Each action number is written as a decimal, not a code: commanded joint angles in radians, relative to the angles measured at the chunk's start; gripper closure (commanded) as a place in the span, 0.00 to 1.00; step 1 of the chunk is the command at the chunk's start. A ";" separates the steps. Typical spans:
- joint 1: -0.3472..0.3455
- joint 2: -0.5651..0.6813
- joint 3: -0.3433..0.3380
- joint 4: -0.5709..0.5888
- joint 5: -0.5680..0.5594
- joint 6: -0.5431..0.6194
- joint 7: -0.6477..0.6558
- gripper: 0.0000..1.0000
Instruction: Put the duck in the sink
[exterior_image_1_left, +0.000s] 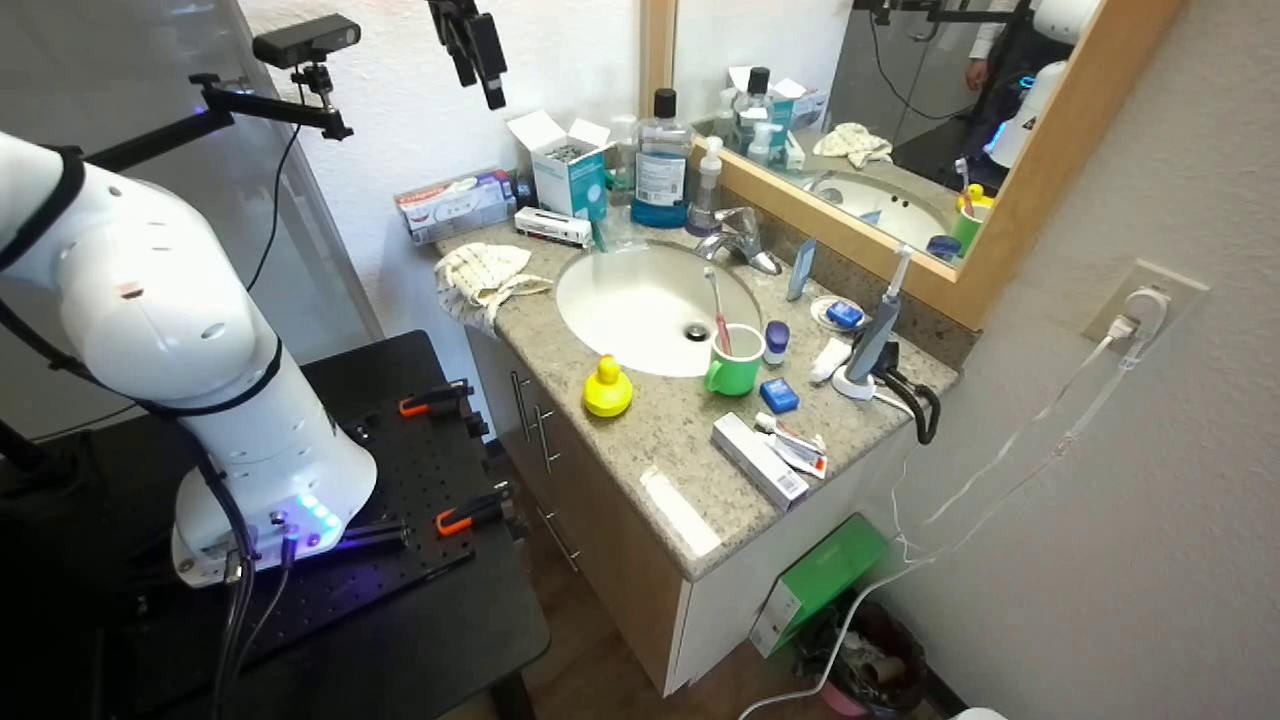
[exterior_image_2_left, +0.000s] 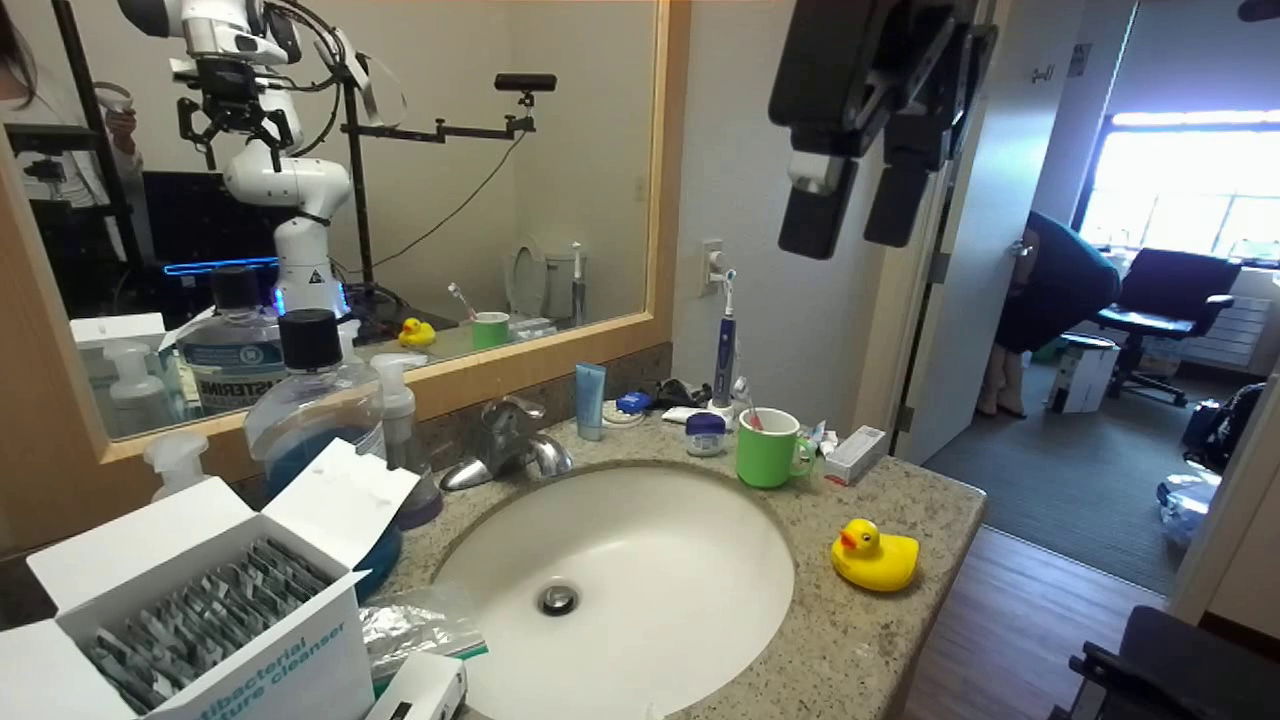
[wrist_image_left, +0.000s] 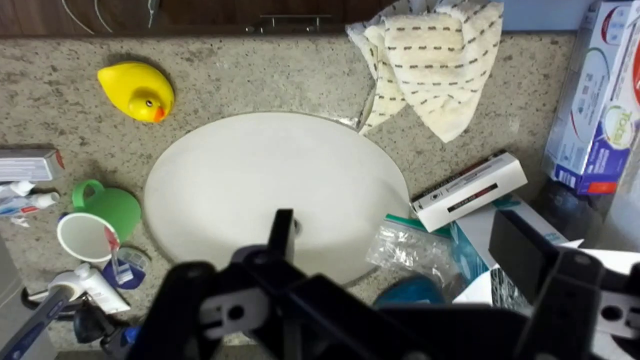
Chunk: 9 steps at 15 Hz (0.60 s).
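The yellow rubber duck (exterior_image_1_left: 607, 390) stands upright on the speckled countertop, beside the sink and near the counter's front edge. It also shows in an exterior view (exterior_image_2_left: 876, 558) and at the upper left of the wrist view (wrist_image_left: 137, 92). The white oval sink (exterior_image_1_left: 625, 310) is sunk in the counter, with its drain visible; it also shows in an exterior view (exterior_image_2_left: 660, 570) and in the wrist view (wrist_image_left: 260, 160). My gripper (wrist_image_left: 397, 235) is open with nothing between its fingers. It hangs high above the counter in both exterior views (exterior_image_2_left: 857, 215), (exterior_image_1_left: 480, 85), apart from the duck.
A green mug with a toothbrush (exterior_image_1_left: 735, 372) stands at the sink's rim near the duck. The chrome faucet (exterior_image_2_left: 510, 445) is at the back rim. A mouthwash bottle (exterior_image_1_left: 660, 175), an open box (exterior_image_1_left: 570, 175), a plastic bag (wrist_image_left: 410, 250) and a cloth (wrist_image_left: 435, 65) surround the sink.
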 joint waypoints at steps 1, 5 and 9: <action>-0.008 0.013 -0.028 0.008 0.013 0.074 -0.005 0.00; -0.024 0.037 -0.068 0.009 0.011 0.101 -0.011 0.00; -0.064 0.068 -0.099 0.015 -0.012 0.093 0.000 0.00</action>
